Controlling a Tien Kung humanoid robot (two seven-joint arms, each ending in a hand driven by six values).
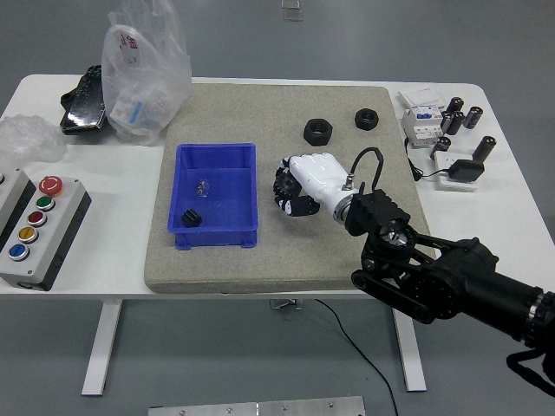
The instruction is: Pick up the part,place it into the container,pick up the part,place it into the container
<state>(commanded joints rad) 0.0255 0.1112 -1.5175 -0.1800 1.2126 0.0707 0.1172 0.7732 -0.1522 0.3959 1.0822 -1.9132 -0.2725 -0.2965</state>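
- blue container (216, 153) on grey mat (260, 260), holds small black part (192, 217) near front-left corner, tiny clear bit (203, 185) mid-bin
- right hand (305, 180) just right of container, fingers curled round black gear part (290, 192)
- two black nuts (318, 131) further back on mat

No legible text: red print on the plastic bag (143, 65) too small to read.
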